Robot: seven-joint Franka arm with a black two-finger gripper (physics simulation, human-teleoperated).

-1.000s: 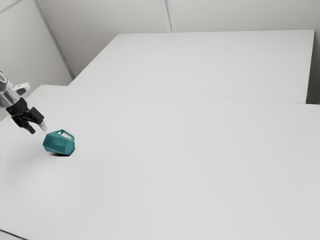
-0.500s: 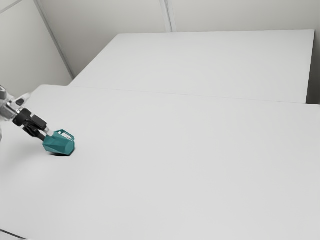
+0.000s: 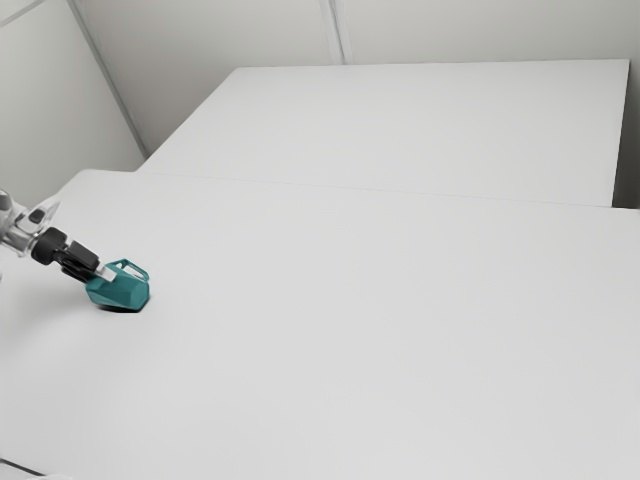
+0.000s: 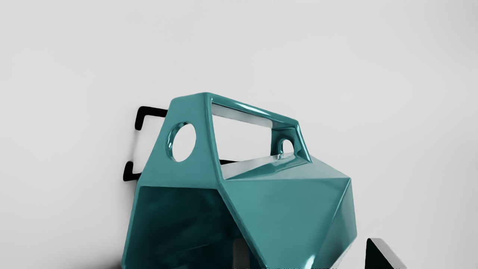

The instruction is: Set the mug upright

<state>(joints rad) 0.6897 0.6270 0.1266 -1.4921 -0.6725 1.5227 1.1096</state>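
Gripper is right up at the mug, angled down from the exterior view's left, and its two fingers are apart, not clamped on anything. Over to my wrist view: one finger shows against the dark of the mouth, just by the rim, and the other finger stands outside the mug's faceted side, with a sliver of pale background between it and the teal wall. Whether the finger at the mouth touches the mug, I can't tell from here.

And the mug itself, teal and glossy, is lying on its side on the tabletop, near the exterior view's left, mouth facing my gripper, base pointing away. Up top runs the handle, a straight bar across two angled ends, each end pierced by a round hole, and I can see pale surface right through the big opening under the bar. Beside it, past the mouth end of the handle, there's a broken black outline with square corners, and a dark shadow hugs the mug's underside in the exterior view.

Farther out, white tabletop stretches off to the exterior view's right. Beyond that sits another broad white surface, and at the very back, pale walls with a grey upright strip.
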